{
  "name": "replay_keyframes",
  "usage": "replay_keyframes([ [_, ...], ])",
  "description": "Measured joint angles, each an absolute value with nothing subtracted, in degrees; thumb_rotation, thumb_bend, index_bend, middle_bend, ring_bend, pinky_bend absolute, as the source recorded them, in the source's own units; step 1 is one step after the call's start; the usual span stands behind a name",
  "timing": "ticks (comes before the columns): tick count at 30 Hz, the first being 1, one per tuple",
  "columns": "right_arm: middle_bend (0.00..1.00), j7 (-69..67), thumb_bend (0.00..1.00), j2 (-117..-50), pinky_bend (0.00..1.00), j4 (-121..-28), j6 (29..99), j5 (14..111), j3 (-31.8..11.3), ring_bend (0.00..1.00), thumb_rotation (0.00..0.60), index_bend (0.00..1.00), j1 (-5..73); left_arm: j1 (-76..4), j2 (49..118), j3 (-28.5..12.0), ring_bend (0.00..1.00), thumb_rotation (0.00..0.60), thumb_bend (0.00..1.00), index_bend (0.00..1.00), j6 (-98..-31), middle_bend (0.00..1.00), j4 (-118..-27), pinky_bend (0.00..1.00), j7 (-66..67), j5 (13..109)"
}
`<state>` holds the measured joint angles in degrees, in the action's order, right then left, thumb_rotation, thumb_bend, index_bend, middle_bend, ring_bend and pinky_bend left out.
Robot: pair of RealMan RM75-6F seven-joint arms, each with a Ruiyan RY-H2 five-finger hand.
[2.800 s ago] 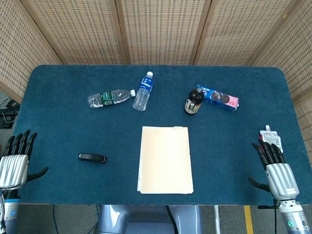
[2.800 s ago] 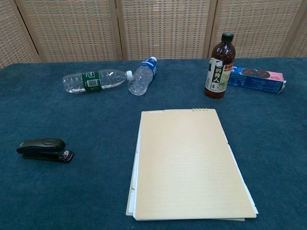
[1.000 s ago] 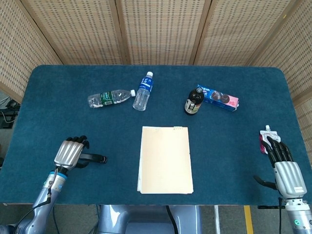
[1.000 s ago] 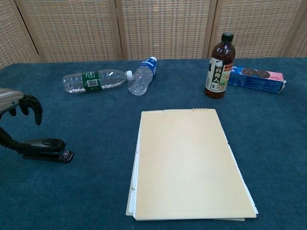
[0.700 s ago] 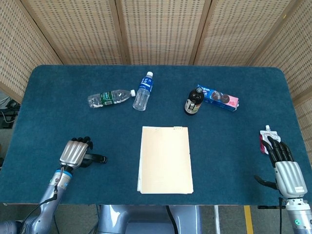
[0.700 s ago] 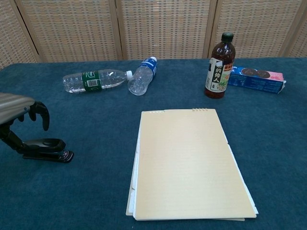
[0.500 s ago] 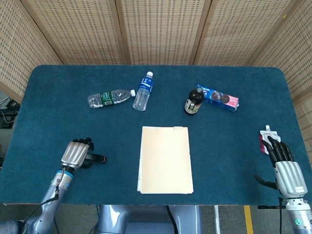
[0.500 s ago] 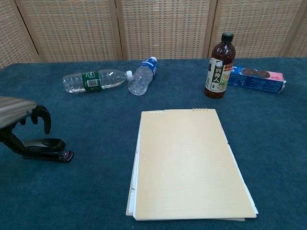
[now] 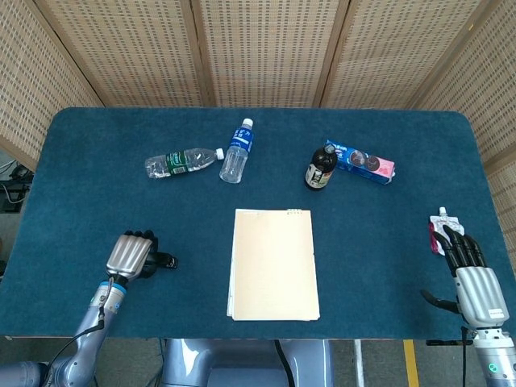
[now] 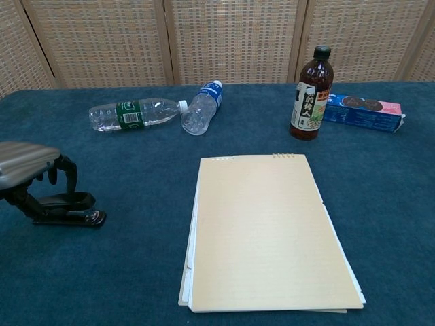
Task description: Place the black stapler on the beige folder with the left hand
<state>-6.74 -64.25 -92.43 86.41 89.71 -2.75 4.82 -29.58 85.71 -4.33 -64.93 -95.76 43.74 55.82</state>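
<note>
Hidden under the left robot hand
Head view: left robot hand (image 9: 131, 255) covers most of the black stapler (image 9: 167, 261); chest view crops that hand at the left edge.

Three bottles: two clear plastic (image 9: 181, 160) (image 9: 237, 151), one dark (image 9: 320, 168). One stapler (image 10: 68, 208), one folder (image 9: 273, 264), one biscuit box (image 9: 361, 163), one pouch (image 9: 443, 229).

Staged lab setup, blue felt-covered table (image 9: 97, 153), woven wicker screen panels (image 9: 266, 48) enclosing it
</note>
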Motion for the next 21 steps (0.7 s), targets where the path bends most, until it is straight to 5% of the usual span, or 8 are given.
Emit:
replay_keyframes([
  [7, 0.00, -7.22, 0.10, -63.98, 0.00, -92.56, 86.64, 89.69, -2.84, 0.00, 0.600, 0.00, 4.71, -29.70, 88.09, -4.58, 0.59, 0.600, 0.57, 0.82, -66.54, 0.60, -93.97, 0.58, 41.80, 57.07],
  [21, 0.00, -8.07, 0.10, -63.54, 0.00, -92.74, 86.66, 89.47, -2.98, 0.00, 0.600, 0.00, 4.62, -32.13, 89.85, -5.09, 0.59, 0.600, 0.57, 0.82, -67.22, 0.60, -94.37, 0.58, 41.79, 62.98],
])
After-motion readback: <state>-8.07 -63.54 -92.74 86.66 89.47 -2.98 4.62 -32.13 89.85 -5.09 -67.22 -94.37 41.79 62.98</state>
